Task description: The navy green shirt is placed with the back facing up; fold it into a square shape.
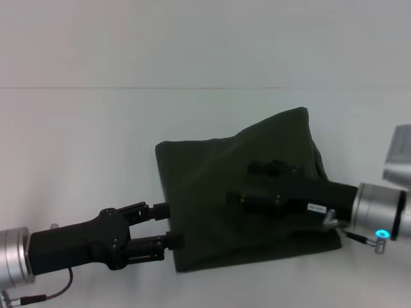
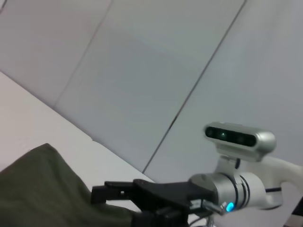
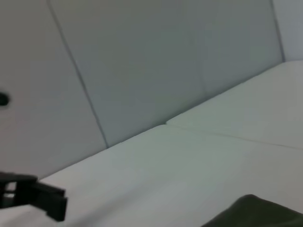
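Navy green shirt [image 1: 212, 186]: plain dark olive cloth, already folded into a rough four-sided bundle, lying near the middle of the white table [image 1: 77, 147]; left edge straight, far right corner lifted into a soft peak (some creases across the top). No print visible. Same cloth seen as a dark mound in the left wrist view [image 2: 42, 189] and as a small corner in the right wrist view [image 3: 255, 213].

Smooth white tabletop, pale panelled wall [image 1: 205, 38] behind.

Left gripper [image 1: 172, 226] reaching in low from the left, fingers parted, tips at the shirt's left edge, nothing clamped. Right gripper [image 1: 247, 186] stretched over the shirt from the right, black against dark cloth; open
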`<state>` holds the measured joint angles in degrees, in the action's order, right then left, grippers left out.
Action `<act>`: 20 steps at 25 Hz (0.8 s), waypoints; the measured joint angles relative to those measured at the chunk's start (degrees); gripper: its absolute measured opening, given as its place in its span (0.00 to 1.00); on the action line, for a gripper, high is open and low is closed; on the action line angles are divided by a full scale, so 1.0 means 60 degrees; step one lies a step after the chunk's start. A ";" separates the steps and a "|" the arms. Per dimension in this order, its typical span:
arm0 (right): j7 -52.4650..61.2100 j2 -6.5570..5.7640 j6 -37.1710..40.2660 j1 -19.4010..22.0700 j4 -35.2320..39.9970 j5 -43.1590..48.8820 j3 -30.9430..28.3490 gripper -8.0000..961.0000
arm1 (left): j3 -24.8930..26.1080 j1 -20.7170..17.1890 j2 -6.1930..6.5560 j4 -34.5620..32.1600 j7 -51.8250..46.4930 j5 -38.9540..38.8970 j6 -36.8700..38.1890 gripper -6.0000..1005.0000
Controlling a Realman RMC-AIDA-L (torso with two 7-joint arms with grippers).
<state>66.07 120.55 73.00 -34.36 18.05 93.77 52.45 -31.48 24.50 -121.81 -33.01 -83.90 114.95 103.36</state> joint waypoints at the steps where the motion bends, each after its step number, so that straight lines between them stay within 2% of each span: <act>1: -0.0381 0.0013 -0.0069 -0.0113 -0.0192 -0.0004 0.0001 0.97 | 0.0040 -0.0001 0.0000 0.0075 -0.0020 0.0000 -0.0064 0.86; 7: -0.1219 0.0030 -0.1092 -0.0461 -0.0820 0.0027 0.0064 0.99 | 0.0212 -0.0044 0.0000 0.0295 -0.0065 0.0000 -0.0284 0.86; 13: -0.1782 0.0020 -0.1832 -0.0320 -0.1222 0.0013 0.0163 0.99 | 0.0219 -0.0047 -0.0025 0.0361 -0.0077 0.0000 -0.0527 0.86; 20: -0.2115 -0.0003 -0.1999 -0.0067 -0.1391 -0.0018 0.0083 0.98 | 0.0223 0.0046 -0.0094 0.0360 -0.0268 0.0002 -0.0927 0.86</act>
<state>53.38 120.53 61.01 -34.76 9.71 93.66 52.95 -30.14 24.77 -122.37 -30.85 -85.51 114.96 97.79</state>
